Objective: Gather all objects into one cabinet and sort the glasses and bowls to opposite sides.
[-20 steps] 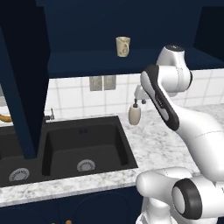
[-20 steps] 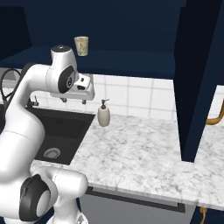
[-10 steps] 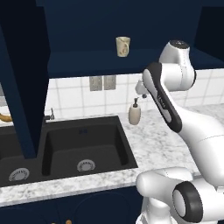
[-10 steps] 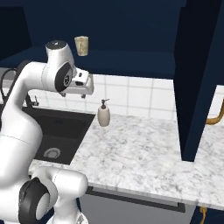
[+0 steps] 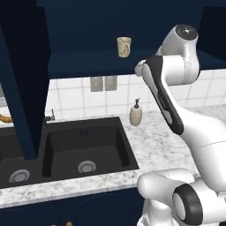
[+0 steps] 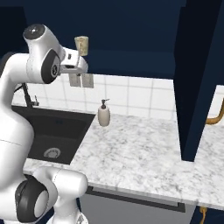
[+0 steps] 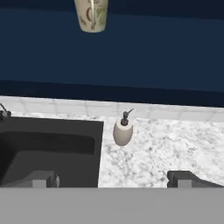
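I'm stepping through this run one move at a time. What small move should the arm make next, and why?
Probably raise the open, empty gripper toward the tumbler on the cabinet shelf; in the hand view the tumbler sits at the top edge, well above the fingertips.

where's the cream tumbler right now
The tumbler stands upright on the shelf of the open navy cabinet, above the soap dispenser and the sink; the open gripper is below it.
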Tool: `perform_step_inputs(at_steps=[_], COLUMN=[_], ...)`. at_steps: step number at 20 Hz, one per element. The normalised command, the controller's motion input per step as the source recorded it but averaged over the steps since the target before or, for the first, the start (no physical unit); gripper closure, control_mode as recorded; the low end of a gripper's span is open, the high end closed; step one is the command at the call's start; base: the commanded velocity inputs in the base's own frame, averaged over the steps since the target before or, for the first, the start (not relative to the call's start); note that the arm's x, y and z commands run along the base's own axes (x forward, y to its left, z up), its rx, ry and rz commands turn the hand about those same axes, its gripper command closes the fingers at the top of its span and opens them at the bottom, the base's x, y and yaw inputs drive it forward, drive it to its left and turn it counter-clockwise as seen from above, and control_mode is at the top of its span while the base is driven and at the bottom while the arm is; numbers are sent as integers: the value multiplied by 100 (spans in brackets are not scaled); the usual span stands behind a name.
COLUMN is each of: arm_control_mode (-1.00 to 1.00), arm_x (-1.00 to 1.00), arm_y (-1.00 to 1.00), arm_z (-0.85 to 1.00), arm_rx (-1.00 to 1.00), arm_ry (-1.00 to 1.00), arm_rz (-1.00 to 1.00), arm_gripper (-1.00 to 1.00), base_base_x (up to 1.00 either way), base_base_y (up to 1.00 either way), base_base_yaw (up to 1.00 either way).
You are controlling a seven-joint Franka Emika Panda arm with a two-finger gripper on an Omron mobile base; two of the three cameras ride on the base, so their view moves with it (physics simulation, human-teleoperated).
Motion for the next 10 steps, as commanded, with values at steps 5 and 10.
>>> perform_step_inputs(at_steps=[5, 10], arm_control_mode=[-100, -100], arm_x=[29, 39], arm_y=[1, 3], arm_z=[58, 32], arm_rx=[0, 0], arm_ry=[-32, -26], arm_rz=[-1, 0], arm_gripper=[-100, -100], base_base_x=[0, 0], base_base_y=[0, 0], base_base_yaw=[0, 0])
